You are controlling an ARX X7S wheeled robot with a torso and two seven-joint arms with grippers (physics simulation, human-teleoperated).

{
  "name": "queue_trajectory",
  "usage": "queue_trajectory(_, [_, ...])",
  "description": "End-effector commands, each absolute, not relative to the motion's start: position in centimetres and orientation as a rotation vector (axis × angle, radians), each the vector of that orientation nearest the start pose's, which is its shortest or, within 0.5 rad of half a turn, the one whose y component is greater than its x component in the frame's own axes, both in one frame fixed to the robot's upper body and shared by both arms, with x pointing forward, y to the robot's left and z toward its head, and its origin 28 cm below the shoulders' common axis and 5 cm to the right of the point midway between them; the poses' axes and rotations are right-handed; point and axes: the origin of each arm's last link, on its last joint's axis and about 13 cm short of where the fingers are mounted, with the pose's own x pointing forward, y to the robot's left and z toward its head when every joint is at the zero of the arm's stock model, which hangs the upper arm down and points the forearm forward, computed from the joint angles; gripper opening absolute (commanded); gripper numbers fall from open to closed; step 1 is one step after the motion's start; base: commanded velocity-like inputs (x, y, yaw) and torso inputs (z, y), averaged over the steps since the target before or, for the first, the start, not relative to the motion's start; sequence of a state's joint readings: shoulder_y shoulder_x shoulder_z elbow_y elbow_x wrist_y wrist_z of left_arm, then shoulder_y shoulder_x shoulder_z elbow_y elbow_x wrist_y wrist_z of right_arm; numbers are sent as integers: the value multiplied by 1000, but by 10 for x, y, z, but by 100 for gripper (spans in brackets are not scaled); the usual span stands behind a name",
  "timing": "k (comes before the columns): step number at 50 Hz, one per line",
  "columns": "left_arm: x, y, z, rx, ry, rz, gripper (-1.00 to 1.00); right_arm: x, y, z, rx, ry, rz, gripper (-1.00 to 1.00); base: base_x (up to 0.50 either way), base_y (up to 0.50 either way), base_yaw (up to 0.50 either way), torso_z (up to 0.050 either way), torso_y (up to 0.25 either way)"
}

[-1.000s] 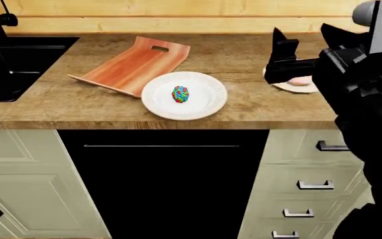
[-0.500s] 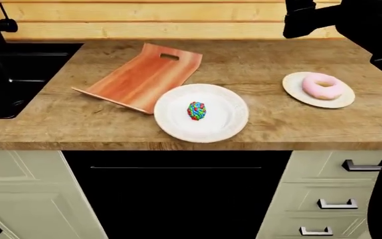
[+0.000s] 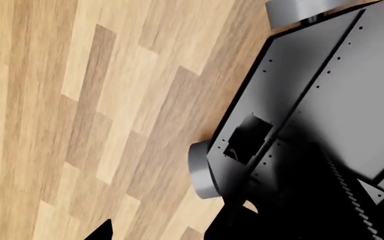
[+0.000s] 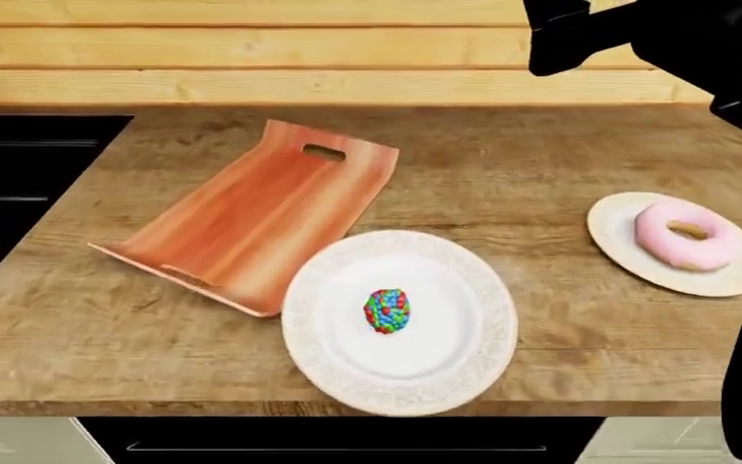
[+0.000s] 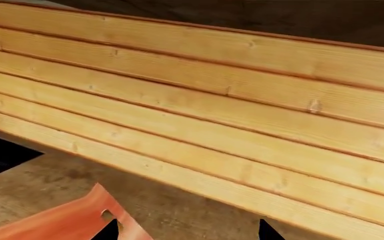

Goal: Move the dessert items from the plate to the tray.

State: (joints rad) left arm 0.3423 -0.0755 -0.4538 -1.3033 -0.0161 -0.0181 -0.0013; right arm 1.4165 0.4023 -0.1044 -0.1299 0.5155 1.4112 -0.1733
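The long reddish-brown wooden tray (image 4: 258,217) lies diagonally on the wooden counter (image 4: 500,164), its long axis running from near-left to far-right. 2 round white plates: the near one (image 4: 455,362), overlapping the tray's edge, carries 1 egg-shaped bead candy ball (image 4: 386,310); the far-right one (image 4: 622,242) carries 1 pink-frosted ring donut (image 4: 690,235). The right tool (image 4: 555,43) hangs raised by the wall; its opening cannot be judged. The left tool is unseen.
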Motion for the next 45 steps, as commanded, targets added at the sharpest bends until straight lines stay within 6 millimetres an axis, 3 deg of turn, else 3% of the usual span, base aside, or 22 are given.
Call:
queue_trajectory(1, [-136,240,-140,-210,1632,490,100,302,-162,370,-133,-54,340,100,500,-348,0,0,0])
queue_trajectory(9, [-139,238,-140,-215,1634,484,100,303,-161,367,-112,-52,356,100,500,-297,0,0,2])
queue_trajectory(28, [-142,240,-138,-190,1638,475,100,312,-159,360,-175,-86,292,100,25,54,0,0,0])
queue_trajectory(34, [-143,241,-138,-194,1636,481,100,317,-159,359,-89,-13,240,100,0,0,0,0,0])
queue_trajectory(39, [-144,242,-138,-191,1636,488,100,319,-157,352,-199,-52,258,100,0,0,0,0,0])
queue_trajectory(45, [-144,242,-138,-191,1633,486,100,318,-157,351,-160,-49,290,100,453,-264,0,0,0])
